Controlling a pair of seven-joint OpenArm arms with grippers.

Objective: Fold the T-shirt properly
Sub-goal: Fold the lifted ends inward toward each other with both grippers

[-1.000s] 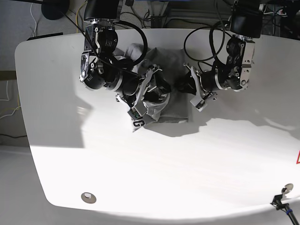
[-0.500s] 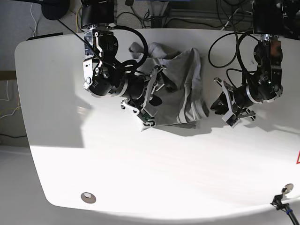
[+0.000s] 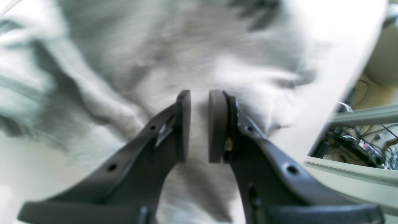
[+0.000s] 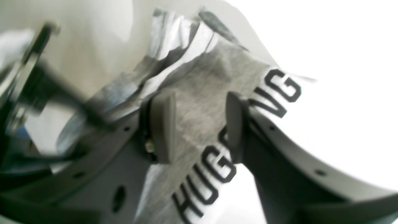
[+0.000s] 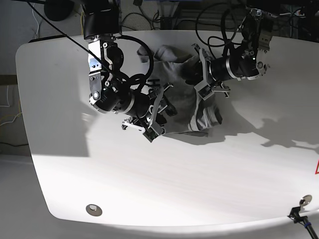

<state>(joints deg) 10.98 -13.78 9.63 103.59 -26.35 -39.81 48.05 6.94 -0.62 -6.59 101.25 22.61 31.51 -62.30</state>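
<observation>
a crumpled heather-grey t-shirt (image 5: 187, 102) lies bunched near the middle of the far edge of a white table (image 5: 199, 179). its black "hugging" lettering (image 4: 236, 146) faces up. the right gripper (image 4: 199, 127) hangs over the print, jaws parted, gripping nothing. the left gripper (image 3: 199, 127) hovers above plain grey cloth, pads narrowly apart, empty.

White table in strong, uneven light

A broad white table (image 5: 164, 189) with rounded corners fills the base view, brightly lit toward its near edge and shadowed toward the far side. 1 round fitting (image 5: 93, 209) sits near its front left corner. Tangled cables (image 5: 164, 17) lie behind the far edge, and a pale grey floor (image 5: 12, 199) shows at left.
</observation>
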